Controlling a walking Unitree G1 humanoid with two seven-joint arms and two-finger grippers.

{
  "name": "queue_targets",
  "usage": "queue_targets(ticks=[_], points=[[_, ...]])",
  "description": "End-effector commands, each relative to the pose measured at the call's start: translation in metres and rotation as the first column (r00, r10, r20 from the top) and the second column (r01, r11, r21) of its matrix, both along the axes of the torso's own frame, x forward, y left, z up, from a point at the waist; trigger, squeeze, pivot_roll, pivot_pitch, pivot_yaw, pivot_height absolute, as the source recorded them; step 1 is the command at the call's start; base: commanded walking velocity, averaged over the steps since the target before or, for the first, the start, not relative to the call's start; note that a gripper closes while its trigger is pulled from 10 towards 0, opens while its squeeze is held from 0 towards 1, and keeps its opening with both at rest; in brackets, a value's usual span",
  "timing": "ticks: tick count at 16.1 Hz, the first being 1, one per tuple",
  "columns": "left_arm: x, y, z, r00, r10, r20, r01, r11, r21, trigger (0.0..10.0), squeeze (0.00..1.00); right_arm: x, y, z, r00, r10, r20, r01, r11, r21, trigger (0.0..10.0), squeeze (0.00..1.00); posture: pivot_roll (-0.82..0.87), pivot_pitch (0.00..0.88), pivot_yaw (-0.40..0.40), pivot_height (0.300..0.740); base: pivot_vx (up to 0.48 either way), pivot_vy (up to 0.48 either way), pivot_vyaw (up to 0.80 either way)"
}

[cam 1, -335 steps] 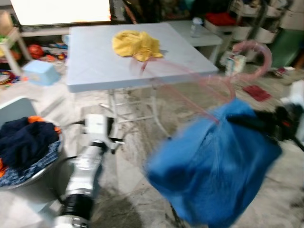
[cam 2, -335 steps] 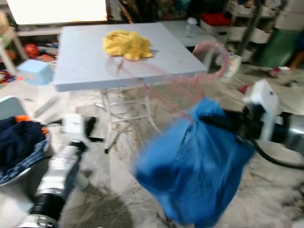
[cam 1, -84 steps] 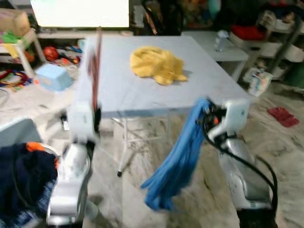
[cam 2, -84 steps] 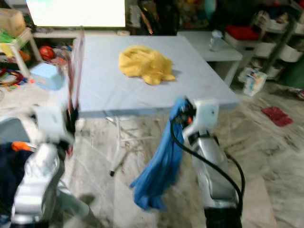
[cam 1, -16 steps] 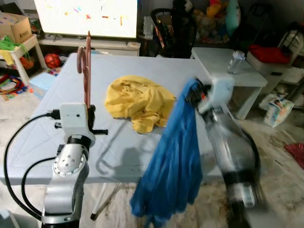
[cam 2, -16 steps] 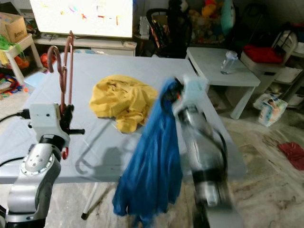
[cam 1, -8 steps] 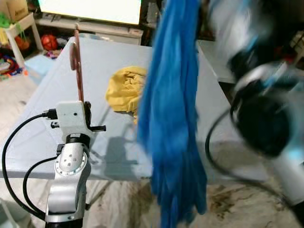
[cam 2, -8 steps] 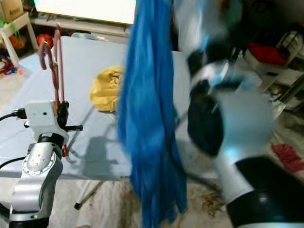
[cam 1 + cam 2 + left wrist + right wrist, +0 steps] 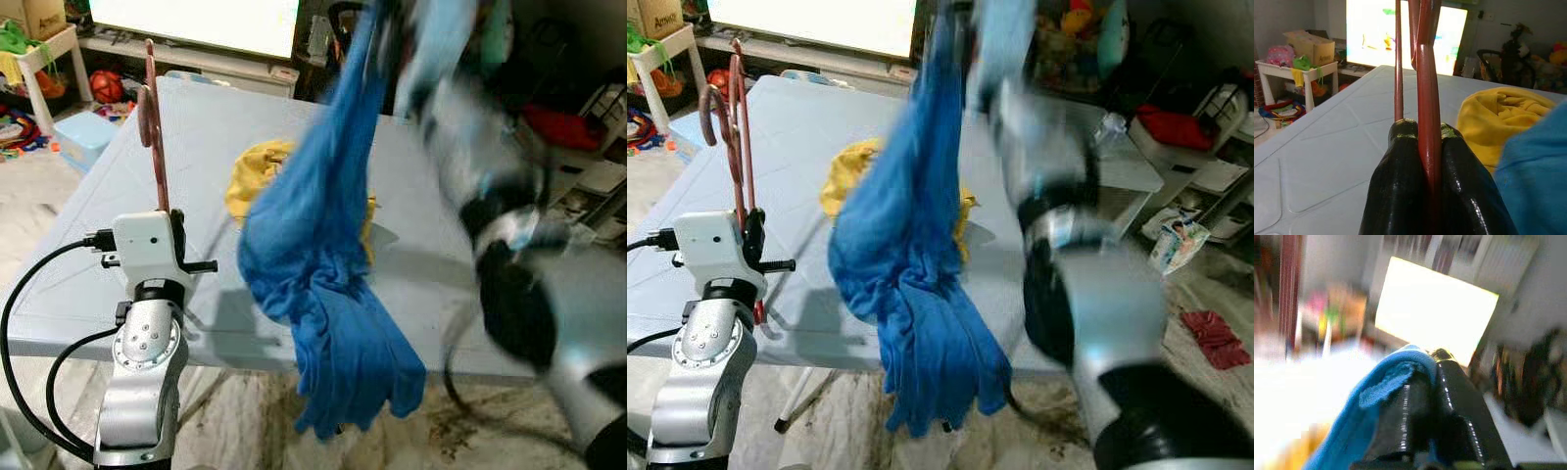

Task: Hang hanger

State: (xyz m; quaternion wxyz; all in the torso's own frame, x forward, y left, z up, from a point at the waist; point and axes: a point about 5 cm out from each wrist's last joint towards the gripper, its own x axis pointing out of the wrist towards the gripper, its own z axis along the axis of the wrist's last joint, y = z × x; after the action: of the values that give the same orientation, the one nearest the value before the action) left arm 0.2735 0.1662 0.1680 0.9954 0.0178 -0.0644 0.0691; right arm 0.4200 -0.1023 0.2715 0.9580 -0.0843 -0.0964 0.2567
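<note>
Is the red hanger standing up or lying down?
Standing up. The left pincer is shut on the hanger, holding it straight above the table, hook on top.

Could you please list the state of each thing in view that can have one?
Hanger: upright, held in the left gripper.
Left gripper: shut on the hanger.
Blue cloth: lifted, hanging from the right gripper.
Right gripper: shut on the blue cloth.
Yellow cloth: crumpled on the table.
Screen: lit.
</note>
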Motion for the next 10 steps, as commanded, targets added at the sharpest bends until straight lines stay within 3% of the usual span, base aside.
queue_targets(ticks=[1, 3, 4, 6, 9, 10], points=[[0.0, -0.009, -0.006, 0.999, -0.045, -0.021, 0.044, 0.999, -0.013, 10.0, 0.0, -0.001, -0.008, -0.014, 0.999, 0.023, -0.036, -0.027, 0.993, -0.114, 10.0, 1.0, 0.15, 0.0, -0.182, 0.74, 0.0, 0.0, 0.0], [0.002, -0.018, -0.006, 0.995, -0.094, -0.02, 0.093, 0.995, -0.02, 10.0, 0.0, -0.009, -0.013, -0.045, 0.986, 0.12, -0.118, -0.143, 0.967, -0.212, 10.0, 1.0, 0.14, 0.0, -0.163, 0.74, 0.0, 0.0, 0.0], [0.003, -0.021, -0.005, 0.993, -0.118, -0.02, 0.118, 0.993, -0.013, 10.0, 0.0, -0.015, -0.017, -0.059, 0.974, 0.176, -0.141, -0.213, 0.921, -0.327, 10.0, 1.0, 0.13, 0.0, -0.153, 0.74, 0.0, 0.0, 0.0], [0.003, -0.021, -0.007, 0.991, -0.131, -0.028, 0.131, 0.991, -0.013, 10.0, 0.0, -0.022, -0.03, -0.072, 0.972, 0.194, -0.133, -0.234, 0.843, -0.485, 10.0, 1.0, 0.12, 0.0, -0.146, 0.74, 0.0, 0.0, 0.0], [0.001, -0.02, -0.013, 0.989, -0.135, -0.053, 0.134, 0.991, -0.016, 10.0, 0.0, -0.033, -0.04, -0.09, 0.943, 0.254, -0.214, -0.326, 0.831, -0.451, 10.0, 1.0, 0.11, 0.0, -0.152, 0.74, 0.0, 0.0, 0.0], [0.0, -0.019, -0.018, 0.99, -0.127, -0.067, 0.125, 0.992, -0.027, 10.0, 0.0, -0.051, -0.041, -0.113, 0.888, 0.352, -0.295, -0.447, 0.812, -0.375, 10.0, 1.0, 0.11, 0.0, -0.15, 0.74, 0.0, 0.0, 0.0]])
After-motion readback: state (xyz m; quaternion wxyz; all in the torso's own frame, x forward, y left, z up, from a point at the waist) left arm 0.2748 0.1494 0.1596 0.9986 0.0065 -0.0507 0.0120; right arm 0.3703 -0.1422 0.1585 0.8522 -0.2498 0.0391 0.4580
